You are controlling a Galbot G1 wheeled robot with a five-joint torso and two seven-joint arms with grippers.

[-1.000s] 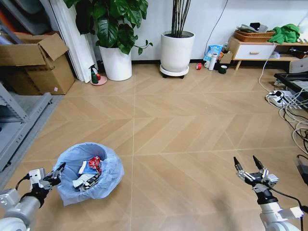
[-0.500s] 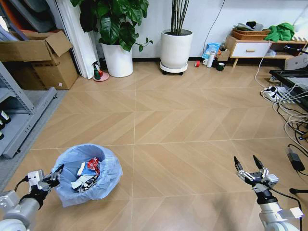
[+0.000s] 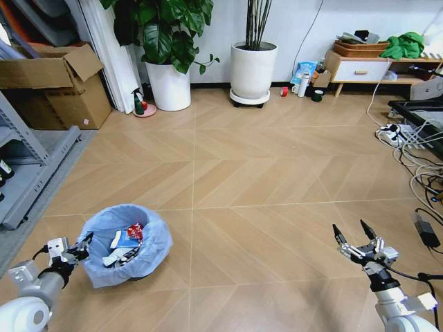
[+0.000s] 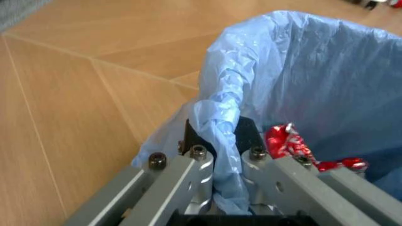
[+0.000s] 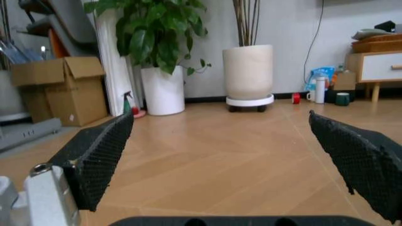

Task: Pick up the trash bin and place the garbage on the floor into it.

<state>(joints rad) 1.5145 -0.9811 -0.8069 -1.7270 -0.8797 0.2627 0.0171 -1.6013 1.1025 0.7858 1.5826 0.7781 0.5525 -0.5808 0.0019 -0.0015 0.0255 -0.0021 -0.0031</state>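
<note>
The trash bin (image 3: pixel 149 257), lined with a crinkled light-blue bag, is at the lower left of the floor (image 3: pixel 263 173). Garbage lies inside it: a red wrapper (image 3: pixel 135 231) (image 4: pixel 285 142), a blue-white packet (image 3: pixel 124 241) and white paper (image 3: pixel 112 261). My left gripper (image 3: pixel 86 243) (image 4: pixel 219 136) is shut on the bin's left rim, with the bag's folded edge (image 4: pixel 217 113) pinched between its pads. At the lower right my right gripper (image 3: pixel 354 234) (image 5: pixel 220 117) is held low over bare floor, open and holding nothing.
Two large white plant pots (image 3: pixel 167 86) (image 3: pixel 253 70) stand at the far wall, with a green spray bottle (image 3: pixel 138 104) beside them. A cardboard box (image 3: pixel 52 86) and a grey shelf (image 3: pixel 28 173) line the left. Cables and a power strip (image 3: pixel 394 133) lie on the right.
The head camera's view shifted only slightly. The bin and my left gripper sit slightly higher in view than half a second ago. The right gripper stays open.
</note>
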